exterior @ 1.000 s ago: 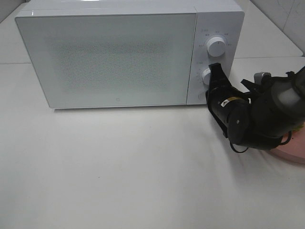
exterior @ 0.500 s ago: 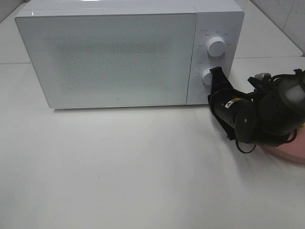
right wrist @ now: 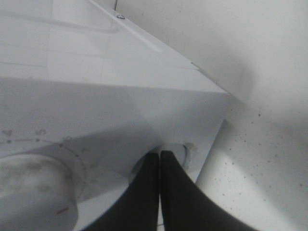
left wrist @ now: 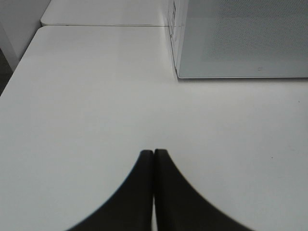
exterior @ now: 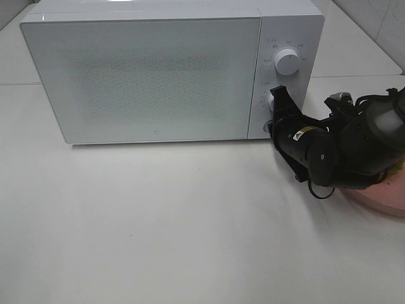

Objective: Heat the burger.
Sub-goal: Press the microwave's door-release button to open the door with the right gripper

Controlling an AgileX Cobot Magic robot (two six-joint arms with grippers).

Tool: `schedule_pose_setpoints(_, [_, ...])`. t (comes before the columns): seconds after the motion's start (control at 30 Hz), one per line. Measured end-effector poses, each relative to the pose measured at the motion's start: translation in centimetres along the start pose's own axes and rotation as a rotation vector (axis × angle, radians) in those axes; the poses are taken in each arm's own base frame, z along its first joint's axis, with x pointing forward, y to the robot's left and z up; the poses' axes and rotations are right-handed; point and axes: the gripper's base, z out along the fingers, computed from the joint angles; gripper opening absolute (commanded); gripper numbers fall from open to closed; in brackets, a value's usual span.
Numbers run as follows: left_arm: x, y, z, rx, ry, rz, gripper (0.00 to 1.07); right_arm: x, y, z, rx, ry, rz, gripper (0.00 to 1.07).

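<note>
White boxy microwave oven sits at twelve o'clock, door shut, on the pale tabletop. There's a white round dial up on its panel, and a round pink plate at three o'clock.

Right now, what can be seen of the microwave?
The microwave is a white, glossy box standing at the back of the white table. Its wide door, speckled grey, is closed. The panel right of the door carries two round white knobs: the upper knob in full view, the lower knob partly behind the right gripper, whose shut tips sit at a round recess close by it.
</note>
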Motion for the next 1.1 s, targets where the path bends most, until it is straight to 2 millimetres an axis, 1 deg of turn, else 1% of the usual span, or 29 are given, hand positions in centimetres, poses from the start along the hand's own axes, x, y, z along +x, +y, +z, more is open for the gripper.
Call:
schedule_pose_setpoints(0.17, [0.0, 0.0, 0.0, 0.000, 0.000, 0.000, 0.00, 0.5, -0.4, 0.6, -0.005, 0.025, 0.011, 0.00])
schedule_pose_setpoints(0.23, [0.0, 0.0, 0.0, 0.000, 0.000, 0.000, 0.00, 0.6, -0.7, 0.9, -0.028, 0.019, 0.048, 0.00])
schedule_pose_setpoints(0.4, [0.0, 0.0, 0.0, 0.000, 0.000, 0.000, 0.00, 0.6, -0.7, 0.9, -0.052, 0.012, 0.078, 0.00])
schedule_pose_setpoints(0.73, [0.0, 0.0, 0.0, 0.000, 0.000, 0.000, 0.00, 0.6, -0.7, 0.9, -0.054, 0.010, 0.080, 0.00])
schedule_pose_setpoints(1.1, [0.0, 0.0, 0.0, 0.000, 0.000, 0.000, 0.00, 0.8, -0.4, 1.5, -0.027, 0.005, 0.098, 0.00])
